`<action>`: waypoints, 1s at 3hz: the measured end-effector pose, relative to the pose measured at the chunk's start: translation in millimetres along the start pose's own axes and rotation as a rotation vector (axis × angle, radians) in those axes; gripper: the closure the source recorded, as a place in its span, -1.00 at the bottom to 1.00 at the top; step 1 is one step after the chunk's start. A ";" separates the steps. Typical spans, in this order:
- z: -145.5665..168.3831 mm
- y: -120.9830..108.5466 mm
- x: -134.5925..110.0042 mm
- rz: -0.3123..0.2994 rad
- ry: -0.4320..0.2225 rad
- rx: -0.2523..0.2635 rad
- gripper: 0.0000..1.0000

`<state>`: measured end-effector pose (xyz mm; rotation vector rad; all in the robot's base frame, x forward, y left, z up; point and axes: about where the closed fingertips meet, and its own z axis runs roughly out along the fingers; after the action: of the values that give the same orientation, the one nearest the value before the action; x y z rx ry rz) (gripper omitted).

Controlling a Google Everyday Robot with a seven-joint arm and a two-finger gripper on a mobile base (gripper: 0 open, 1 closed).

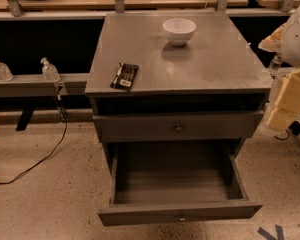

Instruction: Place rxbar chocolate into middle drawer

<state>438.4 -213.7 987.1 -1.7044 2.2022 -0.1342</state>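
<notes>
The rxbar chocolate (124, 76), a flat black wrapper with a white patch at its near end, lies on the grey cabinet top (210, 64) near the front left corner. The middle drawer (179, 213), the lower knobbed one, is pulled out, and its plain interior holds nothing. The upper knobbed drawer front (179, 128) is closed. My gripper (290, 101) sits at the right edge of the view, beside the cabinet's right front corner, well right of the bar and apart from it. It holds nothing that I can see.
A white bowl (179, 30) stands at the back middle of the cabinet top. Two small clear bottles (50, 70) sit on a ledge to the left. A black cable (45, 156) runs across the speckled floor at the left. Wooden tables stand behind.
</notes>
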 end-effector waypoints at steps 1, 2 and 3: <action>0.1 0.0 -0.1 0.000 0.000 0.000 -1.00; 26.4 -24.4 -34.1 -0.043 -0.093 -0.010 -1.00; 59.6 -53.9 -76.4 -0.089 -0.166 -0.032 -1.00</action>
<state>524.0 -147.3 963.4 -1.7632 2.0204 0.0208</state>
